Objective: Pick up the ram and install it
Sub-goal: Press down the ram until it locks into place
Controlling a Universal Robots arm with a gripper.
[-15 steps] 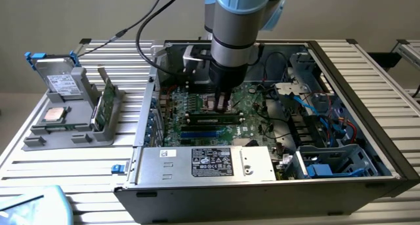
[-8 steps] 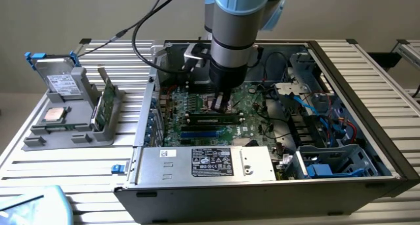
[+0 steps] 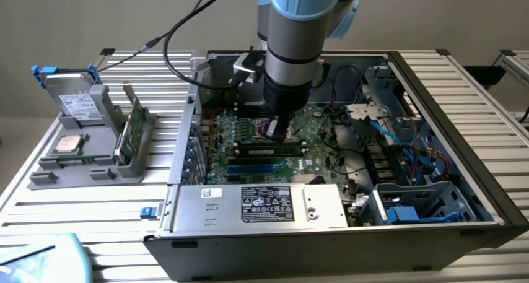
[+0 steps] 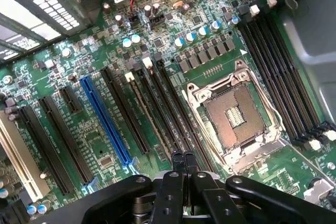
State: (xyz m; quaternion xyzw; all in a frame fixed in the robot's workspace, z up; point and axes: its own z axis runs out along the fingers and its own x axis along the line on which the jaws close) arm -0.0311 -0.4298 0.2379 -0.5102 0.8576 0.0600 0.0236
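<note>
Broadly, the slatted aluminium table [image 3: 463, 78] carries an open black steel computer case [image 3: 489, 171]. Inside it lies a green motherboard [image 3: 324, 123], glossy and crowded with small components. A grey sheet-metal power supply [image 3: 264, 205] sits along the near edge of the case.

At the exterior view's left, a grey moulded holder [image 3: 78, 171] stands on the table outside the case, with another green board [image 3: 135, 131] on edge in it.

The ram [image 3: 269, 150] appears to lie along a memory slot in the middle of the motherboard, just below the gripper [image 3: 277, 134]. It is a thin, rigid stick with dark chips. It is probably very light, stiff along its length and easily damaged at the chips and contact edge. It is best held by the bare short ends or the long top edge and pressed straight down.

The gripper's black metal fingers [image 4: 177, 162] are pressed together and hold nothing. They stand just beside the empty silver-framed processor socket [image 4: 233, 116].
</note>
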